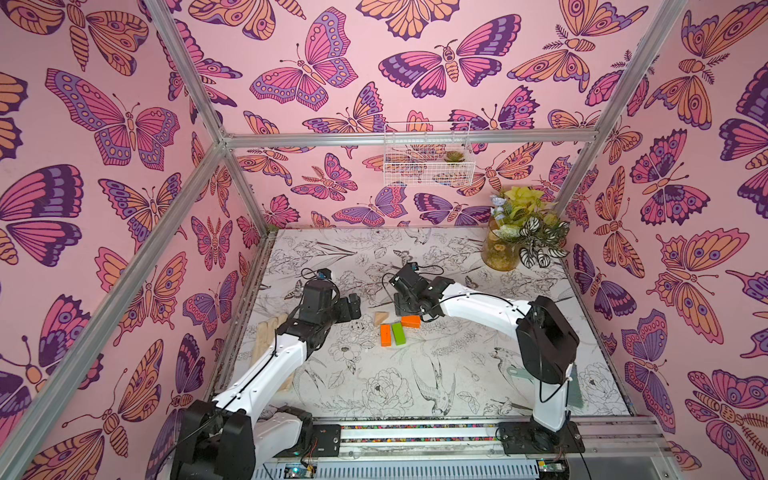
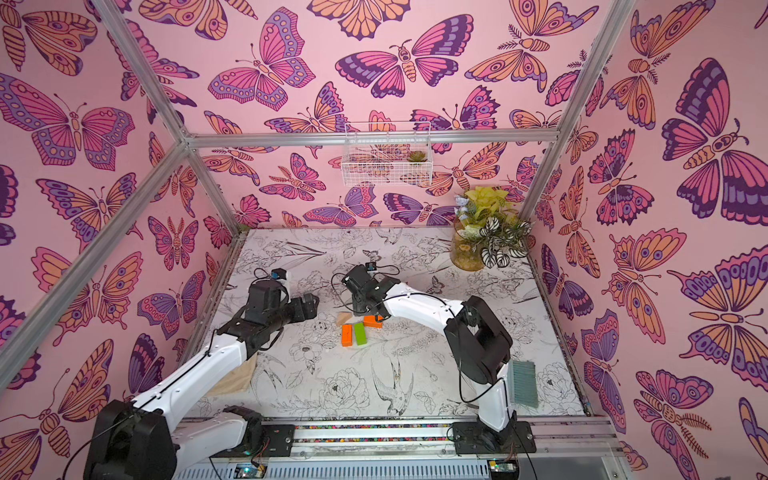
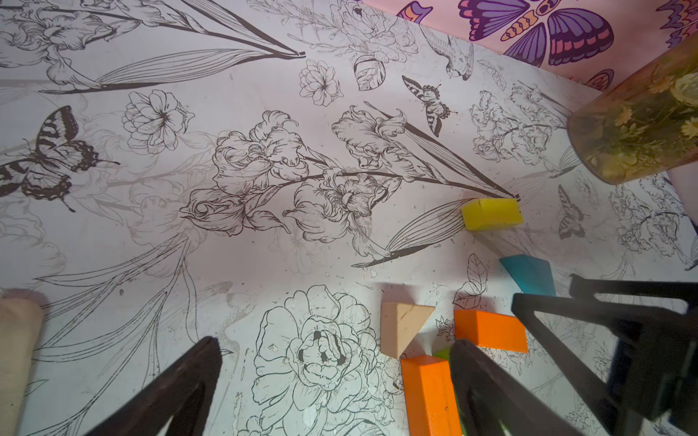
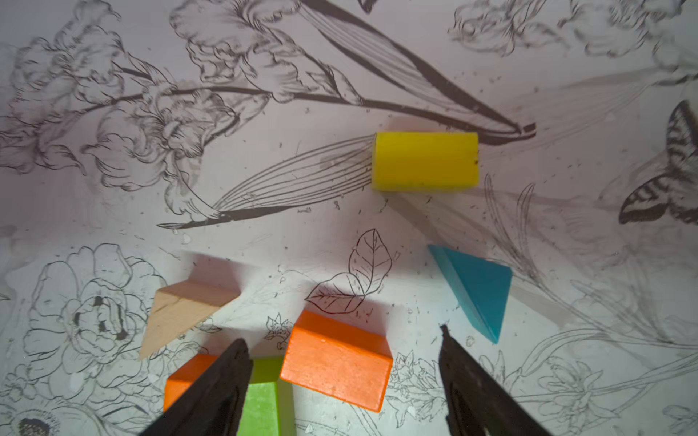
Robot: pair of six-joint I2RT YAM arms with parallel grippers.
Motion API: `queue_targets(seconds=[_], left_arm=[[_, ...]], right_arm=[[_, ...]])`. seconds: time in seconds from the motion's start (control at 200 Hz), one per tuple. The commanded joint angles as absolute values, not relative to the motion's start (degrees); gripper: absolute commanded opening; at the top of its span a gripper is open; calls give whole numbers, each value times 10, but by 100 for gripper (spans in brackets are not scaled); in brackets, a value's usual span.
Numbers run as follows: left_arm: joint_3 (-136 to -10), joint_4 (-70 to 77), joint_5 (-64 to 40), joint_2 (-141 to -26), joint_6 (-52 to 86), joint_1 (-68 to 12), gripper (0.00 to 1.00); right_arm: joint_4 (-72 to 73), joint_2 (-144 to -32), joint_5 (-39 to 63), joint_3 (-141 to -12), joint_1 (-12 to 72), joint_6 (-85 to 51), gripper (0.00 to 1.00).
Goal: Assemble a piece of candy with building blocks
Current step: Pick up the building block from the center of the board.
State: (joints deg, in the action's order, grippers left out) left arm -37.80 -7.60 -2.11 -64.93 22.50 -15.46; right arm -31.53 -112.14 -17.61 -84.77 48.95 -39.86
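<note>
In both top views an orange block (image 1: pixel 385 336) and a green block (image 1: pixel 399 333) lie side by side, a second orange block (image 1: pixel 410 321) at an angle just behind them and a tan wedge (image 1: pixel 380 318) to the left. The right wrist view adds a yellow block (image 4: pixel 426 161) and a teal wedge (image 4: pixel 476 288), both lying apart. My right gripper (image 4: pixel 343 336) is open, its fingers still above the table, over and just behind the angled orange block (image 4: pixel 336 368). My left gripper (image 3: pixel 334 341) is open over bare table left of the blocks and holds nothing.
A glass vase of plants (image 1: pixel 503 249) stands at the back right corner. A wire basket (image 1: pixel 428 153) hangs on the back wall. Wooden pieces (image 1: pixel 266 336) lie under the left arm, and a teal brush (image 2: pixel 524 382) lies beside the right arm's base.
</note>
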Motion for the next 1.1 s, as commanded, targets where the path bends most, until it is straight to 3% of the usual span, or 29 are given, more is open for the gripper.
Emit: queue_targets(seconds=[0.0, 0.24, 0.871, 1.096], left_arm=[[-360, -82, -26, -616, 233, -158, 98], [-363, -112, -18, -601, 220, -157, 98], [-350, -118, -20, -599, 232, -157, 98], [-349, -121, -22, -596, 230, -157, 98]], right_arm=[[-329, -1131, -155, -858, 490, -446, 82], [-329, -1188, -82, -877, 474, -485, 80], [-388, -1134, -126, -853, 472, -494, 78], [-379, -1149, -86, -849, 467, -513, 78]])
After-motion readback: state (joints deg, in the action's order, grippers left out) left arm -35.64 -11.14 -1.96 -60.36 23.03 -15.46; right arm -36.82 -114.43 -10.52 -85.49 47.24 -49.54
